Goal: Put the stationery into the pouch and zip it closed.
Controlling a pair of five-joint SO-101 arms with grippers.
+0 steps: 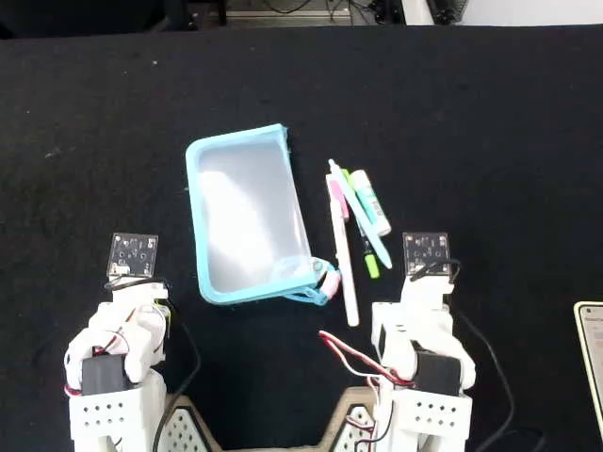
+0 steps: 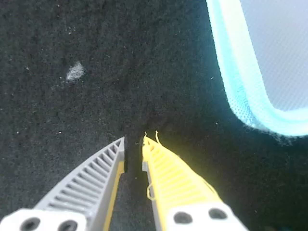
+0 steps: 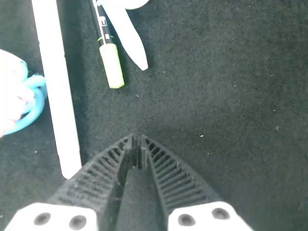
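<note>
A clear pouch [image 1: 247, 215] with a light-blue border lies flat in the middle of the black table; its corner [image 2: 260, 72] shows in the left wrist view. Its zipper pull with a pink tag [image 1: 328, 282] is at the near right corner. Right of it lie a long white pen [image 1: 343, 254], a green highlighter [image 1: 367, 247], a teal-tipped pen [image 1: 363, 215] and a glue stick [image 1: 371, 201], bunched together. My left gripper [image 2: 134, 140] rests slightly open near the pouch's near left corner. My right gripper [image 3: 137, 140] is shut, just near of the pens [image 3: 55, 86], with the highlighter [image 3: 109, 60] ahead.
The black table cloth [image 1: 471, 113] covers the whole surface. A white-edged flat object [image 1: 592, 353] pokes in at the right edge. Both arm bases stand at the near edge, with red and black cables [image 1: 353, 353] by the right one.
</note>
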